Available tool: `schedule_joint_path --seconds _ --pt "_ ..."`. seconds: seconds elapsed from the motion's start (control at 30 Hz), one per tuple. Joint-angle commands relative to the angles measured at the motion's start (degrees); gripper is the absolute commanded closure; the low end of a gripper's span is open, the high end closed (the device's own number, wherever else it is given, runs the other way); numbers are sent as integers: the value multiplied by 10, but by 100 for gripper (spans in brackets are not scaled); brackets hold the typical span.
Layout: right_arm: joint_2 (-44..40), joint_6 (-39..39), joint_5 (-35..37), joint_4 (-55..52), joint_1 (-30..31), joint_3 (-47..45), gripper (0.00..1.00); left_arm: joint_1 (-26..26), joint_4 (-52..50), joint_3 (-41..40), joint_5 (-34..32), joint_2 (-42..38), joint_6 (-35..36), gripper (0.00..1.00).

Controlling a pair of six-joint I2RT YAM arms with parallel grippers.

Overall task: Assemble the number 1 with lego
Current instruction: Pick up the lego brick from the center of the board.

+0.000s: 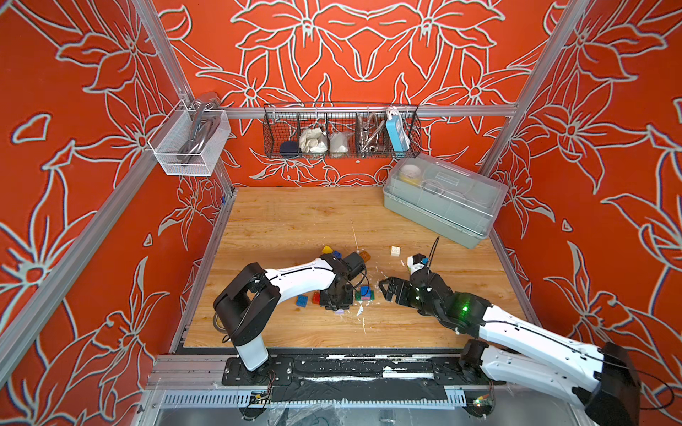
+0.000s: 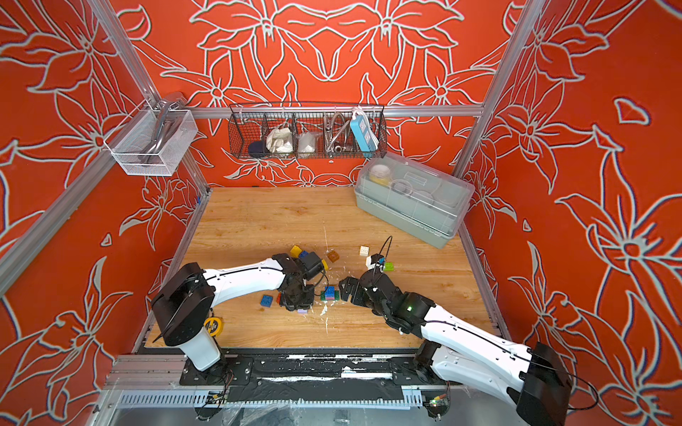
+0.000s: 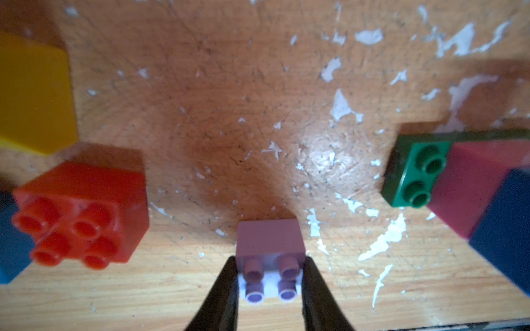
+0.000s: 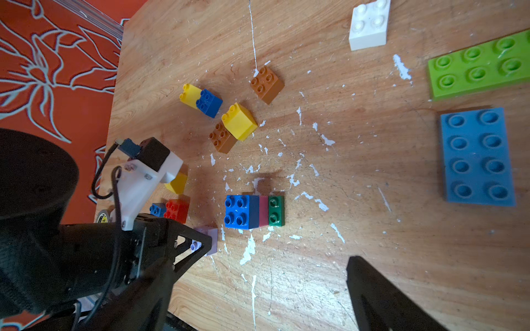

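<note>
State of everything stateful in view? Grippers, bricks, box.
left gripper: opening around lilac brick
right gripper: open, empty
blue brick: stacked on pink brick, over green brick
yellow brick: tipped on side
red brick: upright, loose
storage box: lid closed

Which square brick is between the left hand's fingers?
The lilac brick: the left hand is opening, with its fingers at the brick's two sides. The red brick and the yellow brick nearby lie untouched.
</note>
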Motion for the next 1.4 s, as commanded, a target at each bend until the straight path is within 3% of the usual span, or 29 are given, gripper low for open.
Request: schedule_joint_path --seconds 0.0,0.7,1.23,1.37 --pt "-6 4 13 -10 -1 -8 1 -3 -6 -5 -6 3 1 65" --pt "-8 5 13 -10 -1 -8 1 -3 -4 -7 -6 10 3 58" --pt "-10 6 13 -11 -1 -10 1 -3 3 -13 -2 16 1 59" --pt "-10 7 13 -11 -1 -9 1 -3 2 -11 -2 16 2 64"
